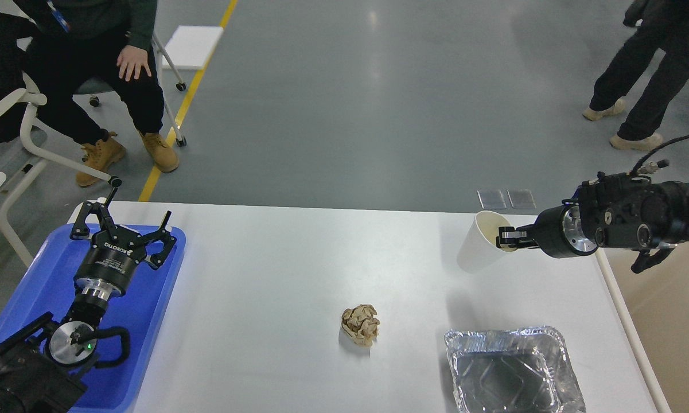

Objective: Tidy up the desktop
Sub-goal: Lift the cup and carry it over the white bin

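Right gripper (508,236) pinches a white paper cup (482,248) at the table's (298,258) two o'clock; left gripper (123,221) spread over the blue tray (40,287) at nine o'clock.

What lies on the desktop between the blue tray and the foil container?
In the head view, only the crumpled brown paper ball lies between the blue tray and foil container; otherwise bare desktop.

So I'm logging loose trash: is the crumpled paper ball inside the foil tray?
No, the paper ball lies on the desktop, left of the foil tray.
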Controlling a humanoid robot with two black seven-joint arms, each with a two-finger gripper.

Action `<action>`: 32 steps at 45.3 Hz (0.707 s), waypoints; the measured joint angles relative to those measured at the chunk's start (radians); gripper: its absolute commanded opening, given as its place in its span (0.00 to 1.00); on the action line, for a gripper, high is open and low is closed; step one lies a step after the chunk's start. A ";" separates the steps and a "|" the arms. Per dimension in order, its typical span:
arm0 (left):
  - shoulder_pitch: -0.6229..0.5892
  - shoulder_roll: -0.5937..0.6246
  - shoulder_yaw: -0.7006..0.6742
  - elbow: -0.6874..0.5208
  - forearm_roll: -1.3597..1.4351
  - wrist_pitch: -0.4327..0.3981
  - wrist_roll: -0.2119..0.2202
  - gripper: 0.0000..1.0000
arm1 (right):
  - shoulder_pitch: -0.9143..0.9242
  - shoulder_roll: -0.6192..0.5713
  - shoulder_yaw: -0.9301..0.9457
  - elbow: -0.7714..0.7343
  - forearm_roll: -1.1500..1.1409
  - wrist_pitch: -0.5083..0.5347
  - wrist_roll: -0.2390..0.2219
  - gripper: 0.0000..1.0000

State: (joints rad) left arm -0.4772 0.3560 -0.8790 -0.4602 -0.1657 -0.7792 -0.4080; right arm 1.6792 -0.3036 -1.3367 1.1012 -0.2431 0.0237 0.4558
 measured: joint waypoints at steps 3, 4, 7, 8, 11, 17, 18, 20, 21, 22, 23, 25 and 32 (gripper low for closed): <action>0.000 0.000 0.000 0.000 0.000 0.000 0.000 0.99 | 0.058 -0.024 -0.001 0.034 -0.011 0.026 0.002 0.00; 0.000 0.000 0.000 0.000 0.000 0.000 0.000 0.99 | 0.081 -0.034 -0.001 0.046 -0.015 0.043 0.004 0.00; 0.000 0.000 0.000 0.000 0.000 0.000 0.000 0.99 | 0.142 -0.060 -0.002 0.067 -0.022 0.079 0.006 0.00; 0.000 0.000 0.000 0.000 0.000 0.000 0.000 0.99 | 0.170 -0.072 -0.002 0.076 -0.026 0.099 0.007 0.00; 0.000 0.000 0.000 0.000 0.000 0.000 0.000 0.99 | 0.231 -0.099 -0.004 0.091 -0.033 0.146 0.009 0.00; 0.000 0.000 0.000 0.000 0.000 0.000 0.000 0.99 | 0.349 -0.140 -0.005 0.109 -0.044 0.231 0.009 0.00; 0.000 0.000 0.000 0.000 0.000 0.000 0.000 0.99 | 0.367 -0.145 -0.006 0.111 -0.045 0.244 0.009 0.00; 0.000 0.000 0.000 0.000 0.000 0.000 0.000 0.99 | 0.407 -0.156 -0.008 0.116 -0.048 0.272 0.009 0.00; 0.000 0.000 0.000 0.000 0.000 0.000 0.000 0.99 | 0.424 -0.160 -0.009 0.117 -0.049 0.284 0.009 0.00; 0.000 0.000 0.000 0.000 0.000 0.000 0.000 0.99 | 0.447 -0.166 -0.011 0.118 -0.050 0.302 0.009 0.00; 0.000 0.000 0.000 0.000 0.000 0.000 0.000 0.99 | 0.462 -0.169 -0.013 0.119 -0.051 0.312 0.009 0.00; 0.000 0.000 0.000 0.000 0.000 0.000 0.000 0.99 | 0.492 -0.175 -0.016 0.121 -0.053 0.336 0.009 0.00; 0.000 0.000 0.000 0.000 0.000 0.000 0.000 0.99 | 0.562 -0.189 -0.026 0.125 -0.056 0.392 0.008 0.00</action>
State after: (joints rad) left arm -0.4770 0.3558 -0.8790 -0.4602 -0.1656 -0.7793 -0.4080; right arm 2.2415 -0.4930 -1.3631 1.2263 -0.2991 0.4161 0.4637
